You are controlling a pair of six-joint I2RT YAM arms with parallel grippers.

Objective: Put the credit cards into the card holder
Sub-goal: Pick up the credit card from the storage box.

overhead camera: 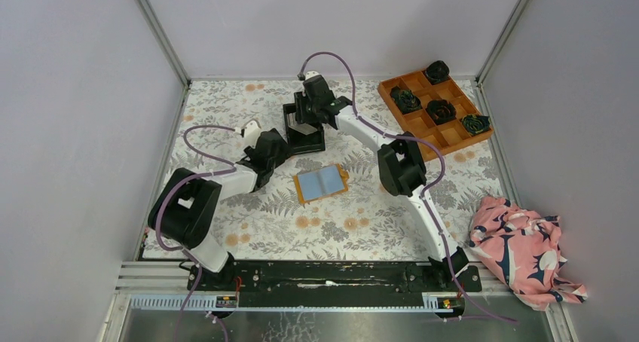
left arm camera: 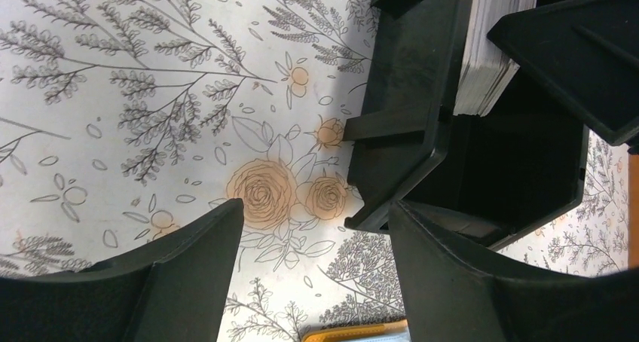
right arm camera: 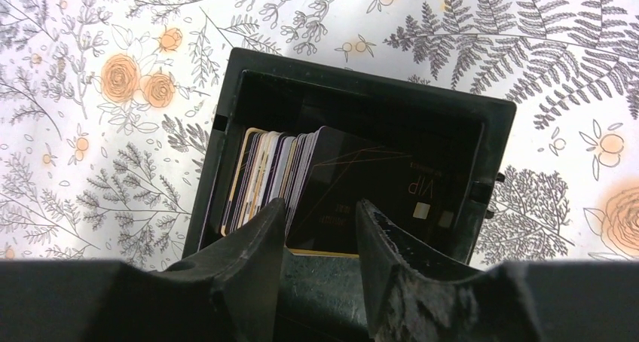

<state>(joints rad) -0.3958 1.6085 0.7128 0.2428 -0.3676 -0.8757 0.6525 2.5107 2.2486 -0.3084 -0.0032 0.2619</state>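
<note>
Right gripper [right arm camera: 318, 206], jaws apart, straddles the front dark card [right arm camera: 354, 176] of the credit cards [right arm camera: 260, 176] standing on edge in the black bin [right arm camera: 362, 78], seemingly unclamped; left gripper [left arm camera: 316, 206] gapes just beside; card holder [overhead camera: 322, 182] lies open between both arms

The only lettering that can be read is "VIP", printed in pale gold on the face of the dark card [right arm camera: 362, 172] at the right end of the row of credit cards [right arm camera: 267, 172] standing in the black bin [right arm camera: 362, 74]. In the right wrist view the letters appear upside down, towards the card's right side. A shorter line of small print sits lower on the same face but is too tiny to make out, and nothing legible shows in the overhead or left wrist views.
</note>
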